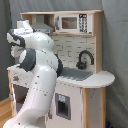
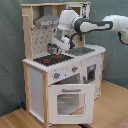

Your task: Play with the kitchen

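**Gripper low over the stovetop**

The kitchen stands against a grey curtain on a wooden floor. In the second exterior view the gripper hangs just above the black stovetop, apparently closed, though I cannot tell for sure. Best to descend slowly and vertically, keeping clear of the hood and the faucet.

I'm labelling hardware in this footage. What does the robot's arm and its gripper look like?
The arm is glossy white, built of thick rounded segments with dark grey-black bands at the joints. In the second exterior view it ends in a white wrist block carrying a small dark gripper. No markings or loose cables are discernible.
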Tool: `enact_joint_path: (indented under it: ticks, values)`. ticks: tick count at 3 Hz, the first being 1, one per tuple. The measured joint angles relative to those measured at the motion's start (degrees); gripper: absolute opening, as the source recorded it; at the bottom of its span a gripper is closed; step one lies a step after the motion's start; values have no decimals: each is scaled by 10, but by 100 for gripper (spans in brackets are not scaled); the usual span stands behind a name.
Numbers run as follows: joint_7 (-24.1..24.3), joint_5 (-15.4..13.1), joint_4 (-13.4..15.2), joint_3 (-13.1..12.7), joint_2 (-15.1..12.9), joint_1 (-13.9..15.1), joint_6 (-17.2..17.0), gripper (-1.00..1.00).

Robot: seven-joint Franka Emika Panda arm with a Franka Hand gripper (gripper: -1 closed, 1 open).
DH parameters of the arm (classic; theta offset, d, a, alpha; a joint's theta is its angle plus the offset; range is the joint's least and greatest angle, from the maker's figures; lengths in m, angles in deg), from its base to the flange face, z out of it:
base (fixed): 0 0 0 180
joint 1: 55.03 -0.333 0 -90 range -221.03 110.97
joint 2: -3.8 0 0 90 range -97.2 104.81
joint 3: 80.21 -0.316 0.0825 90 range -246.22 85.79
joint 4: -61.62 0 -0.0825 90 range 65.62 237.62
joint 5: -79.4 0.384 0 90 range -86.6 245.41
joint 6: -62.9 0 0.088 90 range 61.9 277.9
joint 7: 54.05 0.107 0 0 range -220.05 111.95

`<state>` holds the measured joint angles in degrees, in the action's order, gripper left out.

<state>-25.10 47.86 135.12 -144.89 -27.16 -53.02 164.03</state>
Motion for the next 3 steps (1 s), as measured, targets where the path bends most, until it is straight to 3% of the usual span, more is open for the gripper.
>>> enact_joint_path:
  ticks: [1,3]
  values:
    - [0,-27,-7,13,-9,-15,-47,-100]
    - [-3,-78,-78,46,-58,-82,-64,-100]
